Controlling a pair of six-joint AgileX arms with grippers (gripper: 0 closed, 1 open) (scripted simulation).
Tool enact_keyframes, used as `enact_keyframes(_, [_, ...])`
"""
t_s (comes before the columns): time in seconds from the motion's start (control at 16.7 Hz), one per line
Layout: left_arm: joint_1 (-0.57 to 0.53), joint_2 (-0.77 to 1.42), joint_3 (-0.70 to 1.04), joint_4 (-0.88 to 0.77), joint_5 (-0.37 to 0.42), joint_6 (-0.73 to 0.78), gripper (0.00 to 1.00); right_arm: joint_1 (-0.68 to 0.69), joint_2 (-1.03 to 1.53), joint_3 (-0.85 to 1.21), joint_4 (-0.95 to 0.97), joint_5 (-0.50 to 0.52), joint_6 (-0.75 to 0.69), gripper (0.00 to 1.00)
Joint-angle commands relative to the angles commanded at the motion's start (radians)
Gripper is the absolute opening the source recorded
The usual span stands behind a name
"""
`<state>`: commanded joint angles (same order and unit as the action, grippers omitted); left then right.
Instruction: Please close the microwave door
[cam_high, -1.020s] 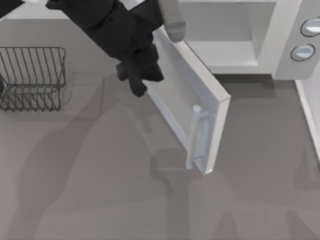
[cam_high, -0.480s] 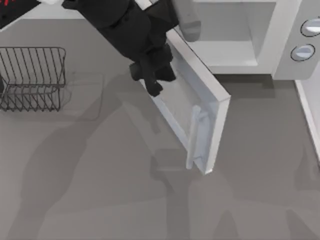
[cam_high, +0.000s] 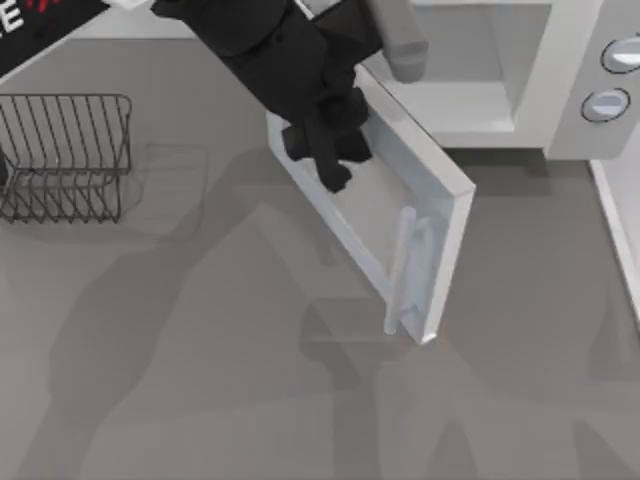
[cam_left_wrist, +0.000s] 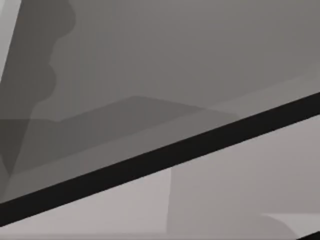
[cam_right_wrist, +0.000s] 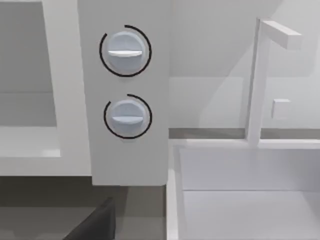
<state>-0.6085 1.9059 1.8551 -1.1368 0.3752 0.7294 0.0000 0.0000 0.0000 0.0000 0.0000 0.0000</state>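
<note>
Top view: microwave door (cam_high: 385, 215) standing partly open, swung out from microwave (cam_high: 520, 80) toward table front, long axis running diagonally from hinge near cavity's left edge to free end with pale bar handle (cam_high: 400, 270). Left gripper (cam_high: 325, 150) pressing against door's outer face, near hinge half; door lying to gripper's right, so push probably going rightward and back toward cavity. Finger opening: cannot tell; holding nothing visible. Left arm nearer. Two knobs (cam_right_wrist: 125, 50) unlabelled. Partial white lettering on left arm (cam_high: 20, 15), unreadable. Wire rack (cam_high: 65, 155) sitting well apart at left.
</note>
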Motion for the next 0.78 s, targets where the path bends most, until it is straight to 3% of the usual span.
enact_keyframes(0.78, [-0.043, 0.044, 0.062, 0.001, -0.017, -0.046, 0.0, 0.0, 0.0, 0.0, 0.0, 0.0, 0.0, 1.0])
